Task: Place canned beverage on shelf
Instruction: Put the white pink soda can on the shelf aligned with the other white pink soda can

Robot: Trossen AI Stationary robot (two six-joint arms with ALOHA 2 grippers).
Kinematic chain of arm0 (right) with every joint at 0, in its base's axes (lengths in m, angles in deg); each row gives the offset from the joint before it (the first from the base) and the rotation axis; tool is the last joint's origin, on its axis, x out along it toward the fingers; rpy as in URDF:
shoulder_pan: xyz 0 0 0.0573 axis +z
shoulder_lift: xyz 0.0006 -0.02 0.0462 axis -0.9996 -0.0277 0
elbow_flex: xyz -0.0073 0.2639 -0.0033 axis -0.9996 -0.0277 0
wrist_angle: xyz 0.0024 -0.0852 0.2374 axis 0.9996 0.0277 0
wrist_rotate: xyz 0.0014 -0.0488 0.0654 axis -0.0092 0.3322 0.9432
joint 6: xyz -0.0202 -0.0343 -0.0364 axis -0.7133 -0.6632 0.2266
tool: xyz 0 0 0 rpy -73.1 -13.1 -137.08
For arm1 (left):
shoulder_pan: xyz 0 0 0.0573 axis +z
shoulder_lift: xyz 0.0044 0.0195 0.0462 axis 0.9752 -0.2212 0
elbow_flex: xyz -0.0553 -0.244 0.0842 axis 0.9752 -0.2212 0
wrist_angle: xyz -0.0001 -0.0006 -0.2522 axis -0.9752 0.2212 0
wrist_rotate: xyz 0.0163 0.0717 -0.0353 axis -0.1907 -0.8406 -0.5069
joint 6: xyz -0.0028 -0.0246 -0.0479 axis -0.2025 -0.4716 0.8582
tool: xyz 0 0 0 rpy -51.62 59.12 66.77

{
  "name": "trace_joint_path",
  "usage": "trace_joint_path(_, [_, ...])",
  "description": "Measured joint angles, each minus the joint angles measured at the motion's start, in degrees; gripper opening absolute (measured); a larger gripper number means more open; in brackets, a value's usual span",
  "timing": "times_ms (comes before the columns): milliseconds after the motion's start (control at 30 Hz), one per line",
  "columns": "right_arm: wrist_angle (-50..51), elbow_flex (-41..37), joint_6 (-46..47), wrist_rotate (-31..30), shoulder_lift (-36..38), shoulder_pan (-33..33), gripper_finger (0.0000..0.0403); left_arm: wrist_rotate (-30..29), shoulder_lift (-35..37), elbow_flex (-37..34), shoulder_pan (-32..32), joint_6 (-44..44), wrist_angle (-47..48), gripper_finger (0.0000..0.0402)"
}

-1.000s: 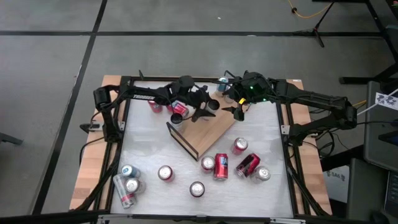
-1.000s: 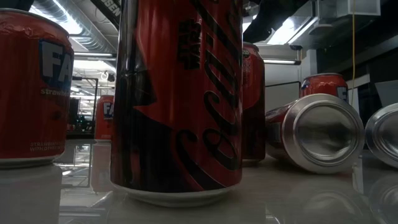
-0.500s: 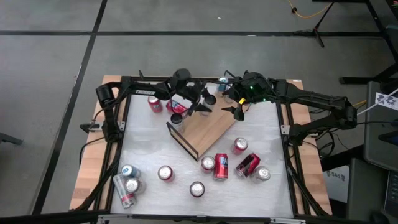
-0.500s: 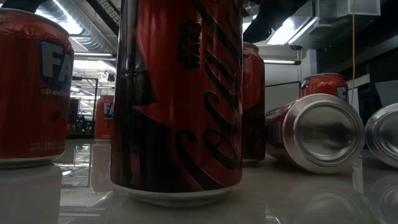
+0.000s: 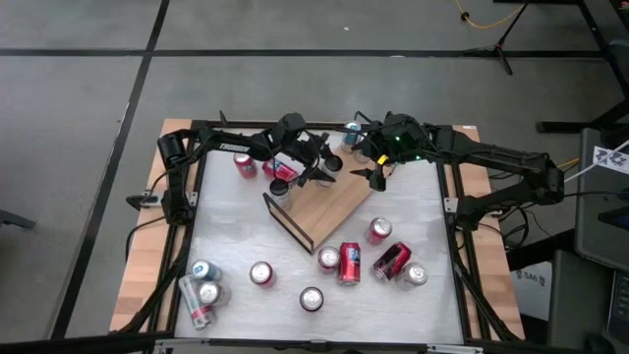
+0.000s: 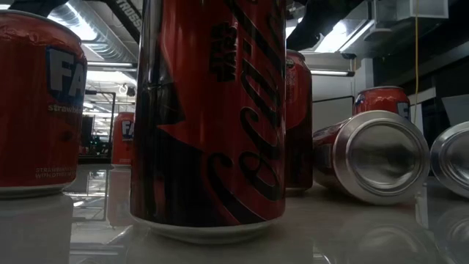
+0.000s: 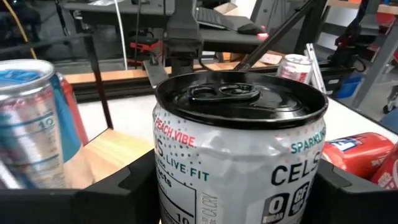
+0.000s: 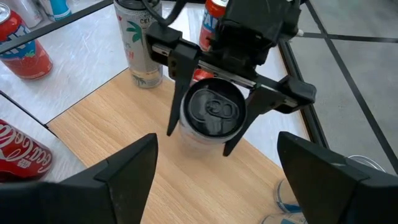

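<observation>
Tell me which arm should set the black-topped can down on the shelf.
Left. The left gripper already straddles the white can upright over the shelf. The right gripper hangs open beside it, holding nothing.

Place: a robotics lab or workshop.
Floor: bare grey concrete [image 5: 88, 147] with dark seams.
Ceiling: exposed ducts [image 6: 102, 33] and strip lights overhead.
Kit: black-framed bench [image 5: 324, 126], a tripod's legs [image 5: 506, 44], and a yellow cable [image 5: 482, 20].
</observation>
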Motion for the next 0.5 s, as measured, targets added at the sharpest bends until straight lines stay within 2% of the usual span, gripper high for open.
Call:
trace_joint_path(200, [0.0,0.0,0.0,0.0,0.0,0.0,0.0321,-3.1,0.1,0.1,-0.6,-2.6,3.1,0.0247])
trace_joint_path(500, [0.0,0.0,0.0,0.0,0.0,0.0,0.0321,-4.3,0.2,0.1,-1.4,-2.6,2.7,0.0247])
